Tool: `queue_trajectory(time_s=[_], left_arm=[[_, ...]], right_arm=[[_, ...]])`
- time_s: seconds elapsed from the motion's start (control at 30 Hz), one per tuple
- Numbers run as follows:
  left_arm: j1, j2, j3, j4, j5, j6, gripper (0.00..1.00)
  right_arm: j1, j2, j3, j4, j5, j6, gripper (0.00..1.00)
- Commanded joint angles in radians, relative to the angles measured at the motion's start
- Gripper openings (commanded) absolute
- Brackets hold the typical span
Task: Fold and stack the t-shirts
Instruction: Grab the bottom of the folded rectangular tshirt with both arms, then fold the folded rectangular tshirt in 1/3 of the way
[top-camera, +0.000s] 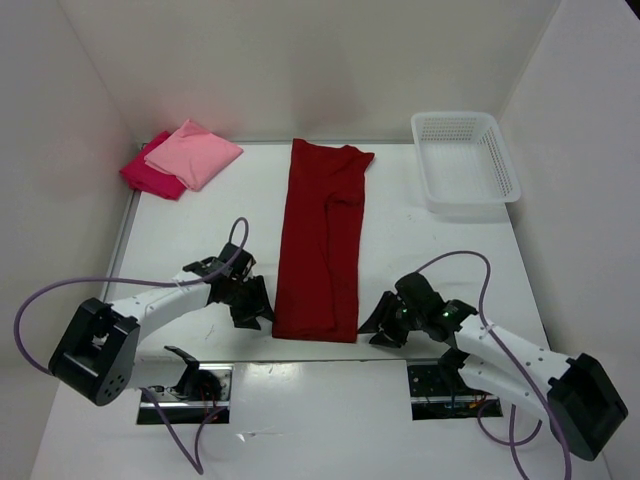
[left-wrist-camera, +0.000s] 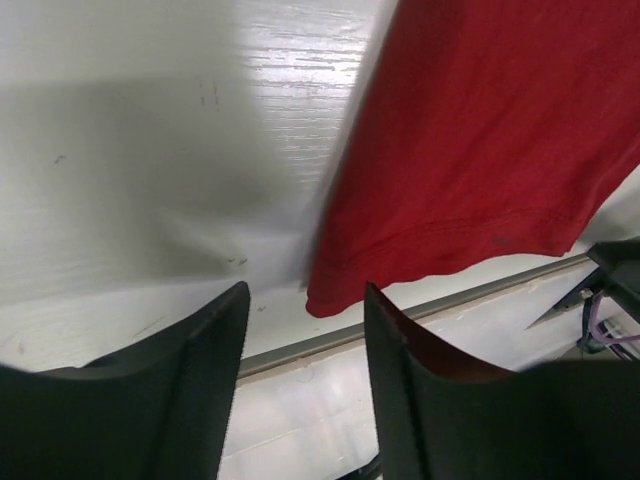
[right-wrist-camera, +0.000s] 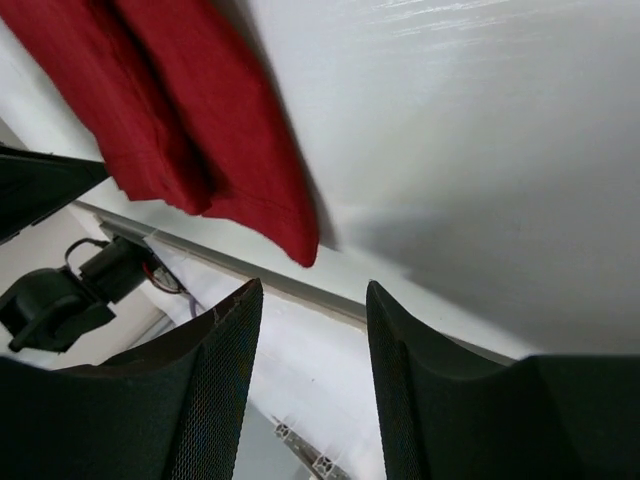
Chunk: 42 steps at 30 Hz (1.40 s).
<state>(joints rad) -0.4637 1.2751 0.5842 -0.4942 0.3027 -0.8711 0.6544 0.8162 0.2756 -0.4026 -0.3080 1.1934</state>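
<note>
A dark red t-shirt (top-camera: 322, 240) lies folded into a long strip down the middle of the table, its near hem by the front edge. My left gripper (top-camera: 256, 312) stands open just left of the strip's near left corner (left-wrist-camera: 335, 295), holding nothing. My right gripper (top-camera: 376, 328) is open just right of the near right corner (right-wrist-camera: 295, 240), also with nothing in it. At the back left, a folded light pink t-shirt (top-camera: 193, 153) rests on a crimson-magenta t-shirt (top-camera: 148, 176).
A white lattice basket (top-camera: 465, 160) stands at the back right corner. White walls close in the table on three sides. Cables loop from both arms near the front edge (top-camera: 320, 362).
</note>
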Motion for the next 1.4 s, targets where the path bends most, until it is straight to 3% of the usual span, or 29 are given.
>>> queue_trajectory(time_s=[0.0,0.2,0.4,0.47,0.5,0.6,0.63,0.73,0.83,0.97,1.07,1.13,1.27,1.37], left_arm=[[-0.003,0.010,-0.018,0.068,0.045,-0.026,0.58],[-0.003,0.020,-0.041,0.138,0.096,-0.026,0.52],[-0.003,0.075,-0.052,0.161,0.156,0.030,0.48],[-0.003,0.096,-0.052,0.161,0.156,0.030,0.42],[-0.003,0.096,-0.052,0.173,0.167,0.030,0.42],[-0.003,0.096,-0.043,0.174,0.176,0.040,0.26],[-0.003,0.096,-0.043,0.174,0.185,0.050,0.15],[-0.003,0.061,-0.014,0.117,0.203,0.069,0.02],[-0.003,0.001,0.041,-0.027,0.239,0.115,0.00],[0.028,-0.023,0.037,-0.079,0.306,0.127,0.00],[0.074,-0.033,0.064,-0.089,0.306,0.139,0.00],[0.115,-0.010,0.175,-0.101,0.279,0.149,0.00],[0.191,0.088,0.337,0.009,0.268,0.121,0.00],[0.200,0.251,0.456,0.115,0.220,0.112,0.00]], right_arm=[[0.022,0.108,0.025,0.105,0.000,0.026,0.52],[0.073,0.291,0.085,0.192,0.012,-0.023,0.50],[0.082,0.353,0.096,0.222,0.021,-0.032,0.34],[0.082,0.389,0.108,0.232,0.012,-0.044,0.27],[0.082,0.390,0.117,0.241,0.012,-0.044,0.25],[0.082,0.390,0.117,0.231,0.012,-0.044,0.14],[0.082,0.365,0.117,0.220,0.021,-0.044,0.12],[0.093,0.330,0.108,0.164,0.012,-0.044,0.05],[0.154,0.218,0.108,0.094,-0.037,0.007,0.01],[0.175,0.117,0.142,-0.001,-0.037,0.044,0.00],[0.124,0.118,0.229,-0.082,-0.019,-0.029,0.00],[0.012,0.145,0.261,-0.093,-0.029,-0.127,0.00],[-0.197,0.288,0.417,-0.082,-0.063,-0.325,0.00],[-0.326,0.472,0.552,-0.044,-0.063,-0.428,0.00]])
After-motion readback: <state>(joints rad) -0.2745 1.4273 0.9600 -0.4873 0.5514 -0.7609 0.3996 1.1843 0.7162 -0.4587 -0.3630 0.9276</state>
